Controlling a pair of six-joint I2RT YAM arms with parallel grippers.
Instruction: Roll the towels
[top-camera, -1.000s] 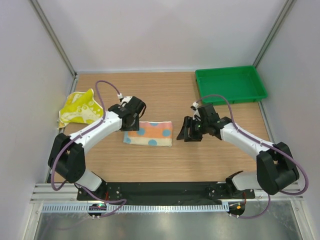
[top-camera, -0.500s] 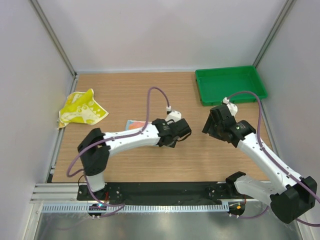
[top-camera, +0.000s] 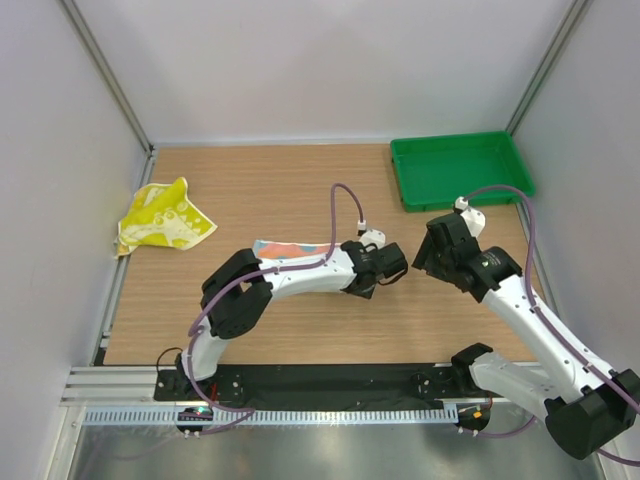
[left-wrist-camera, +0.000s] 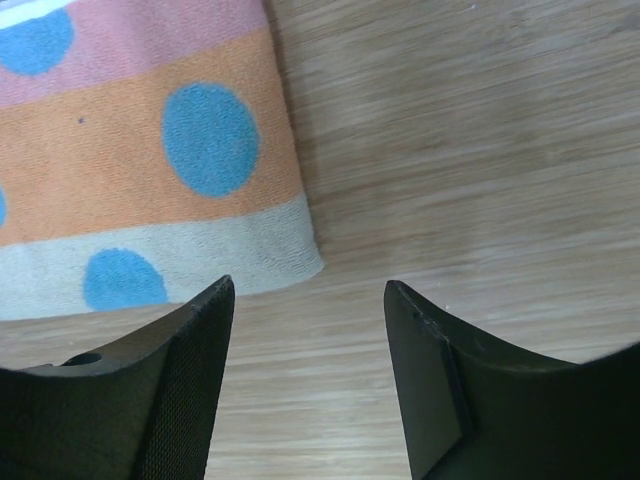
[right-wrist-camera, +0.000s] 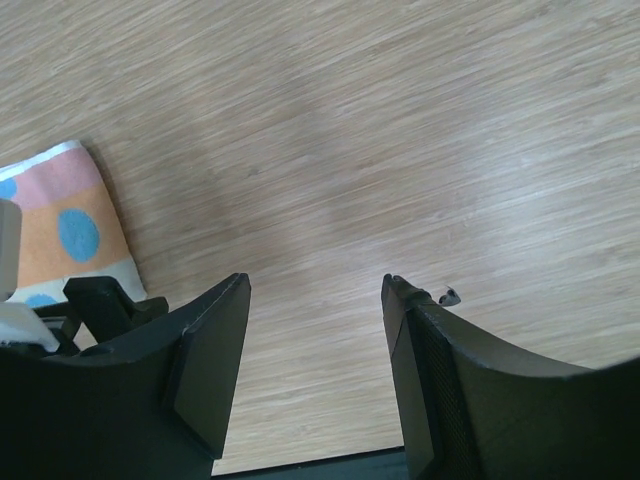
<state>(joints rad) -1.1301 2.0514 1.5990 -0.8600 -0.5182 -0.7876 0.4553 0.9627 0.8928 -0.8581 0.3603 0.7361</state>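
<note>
One towel (left-wrist-camera: 140, 150), striped orange, pink and pale with blue dots, lies flat on the wooden table. In the top view this dotted towel (top-camera: 290, 248) is mostly hidden under my left forearm. My left gripper (top-camera: 388, 268) hangs just past the towel's right end, and in its wrist view the left gripper (left-wrist-camera: 308, 288) is open over bare wood. My right gripper (top-camera: 432, 255) is raised to the right of it, and the right gripper (right-wrist-camera: 315, 282) is open and empty. A strip of the dotted towel (right-wrist-camera: 60, 225) shows at the left edge. The yellow towel (top-camera: 163, 215) lies crumpled at far left.
A green tray (top-camera: 460, 170) sits at the back right corner. Grey walls close in the table on three sides. The left arm reaches across the middle of the table, its gripper close to the right one.
My left arm has swept right over the dotted towel, from its left end to past its right end, jaws narrowing slightly. My right arm has drawn back to the right and lifted.
</note>
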